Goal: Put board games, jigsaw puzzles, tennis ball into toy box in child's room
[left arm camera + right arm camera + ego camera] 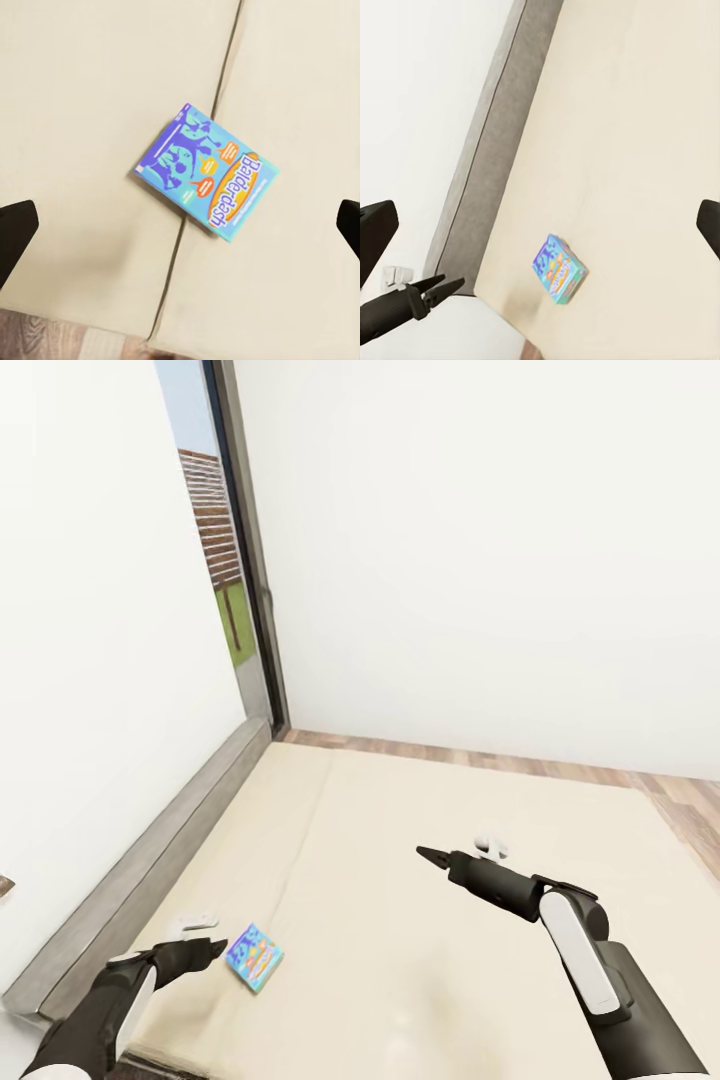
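White walls (450, 540) on two sides, dark-framed window (225, 550) in corner, strip of wood-plank floor (560, 768) beyond far edge of bed (420, 960). Beige mattress in two sections, seam running lengthwise; grey headboard (150, 860) along left wall.

One board game (254, 957) on bed: small blue box, orange-yellow print, title "Balderdash" legible in left wrist view (206, 172). Lies flat, face up, across mattress seam, near headboard end and near front edge of bed. Same box seen in right wrist view (559, 268), close to mattress edge.

Left gripper (205, 950) low over bed, just left of game, not touching it. Fingers spread wide in left wrist view, dark tips at opposite frame edges, game between them below. Nothing held.

Right gripper (428, 855) over middle of mattress, well apart from game, pointing toward left wall. Fingers likewise wide apart in right wrist view, nothing held. Left gripper (435, 289) also visible there, beside headboard.
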`<state>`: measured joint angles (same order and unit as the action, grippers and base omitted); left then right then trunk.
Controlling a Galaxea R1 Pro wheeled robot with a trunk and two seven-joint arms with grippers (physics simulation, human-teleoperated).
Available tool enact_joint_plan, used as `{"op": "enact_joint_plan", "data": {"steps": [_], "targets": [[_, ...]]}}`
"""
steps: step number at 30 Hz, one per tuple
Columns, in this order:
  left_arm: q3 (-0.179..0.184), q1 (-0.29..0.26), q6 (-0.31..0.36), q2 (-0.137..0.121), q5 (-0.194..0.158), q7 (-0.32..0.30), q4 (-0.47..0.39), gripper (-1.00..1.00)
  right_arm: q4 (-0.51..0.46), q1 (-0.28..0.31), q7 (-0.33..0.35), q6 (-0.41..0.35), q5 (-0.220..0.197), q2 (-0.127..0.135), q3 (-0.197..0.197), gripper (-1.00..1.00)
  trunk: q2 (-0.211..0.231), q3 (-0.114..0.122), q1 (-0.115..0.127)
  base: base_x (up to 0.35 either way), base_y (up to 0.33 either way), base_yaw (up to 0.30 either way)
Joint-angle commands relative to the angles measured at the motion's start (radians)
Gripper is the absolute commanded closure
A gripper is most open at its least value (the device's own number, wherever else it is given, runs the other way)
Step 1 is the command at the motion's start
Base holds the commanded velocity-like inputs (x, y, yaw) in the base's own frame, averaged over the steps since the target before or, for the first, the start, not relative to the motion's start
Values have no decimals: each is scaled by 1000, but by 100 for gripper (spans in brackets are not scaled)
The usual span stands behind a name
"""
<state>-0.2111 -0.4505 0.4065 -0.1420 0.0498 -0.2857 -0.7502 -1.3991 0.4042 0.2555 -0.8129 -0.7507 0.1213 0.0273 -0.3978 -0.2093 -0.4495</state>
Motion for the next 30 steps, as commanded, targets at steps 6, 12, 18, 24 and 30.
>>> {"op": "enact_joint_plan", "data": {"steps": [6,12,18,24,30], "targets": [[-2,-1,6,1,5,-7,-1,-100,-4,1,8,1,4,1,-1,-100,-2,-12,-1,0,0,84],[-2,-1,6,2,5,-7,-1,-100,-9,1,8,2,3,1,-1,-100,-2,-17,-1,0,0,39],[-2,-1,6,2,5,-7,-1,-100,-10,1,7,3,4,1,-2,-100,-2,-17,-1,0,0,2],[-2,-1,5,2,5,-7,-1,-100,-11,1,8,3,4,1,-3,-100,-2,-17,-1,0,0,0],[-2,-1,2,2,5,-7,-1,-100,-11,1,7,6,4,1,-3,-100,-2,-17,-1,0,0,0]]}}
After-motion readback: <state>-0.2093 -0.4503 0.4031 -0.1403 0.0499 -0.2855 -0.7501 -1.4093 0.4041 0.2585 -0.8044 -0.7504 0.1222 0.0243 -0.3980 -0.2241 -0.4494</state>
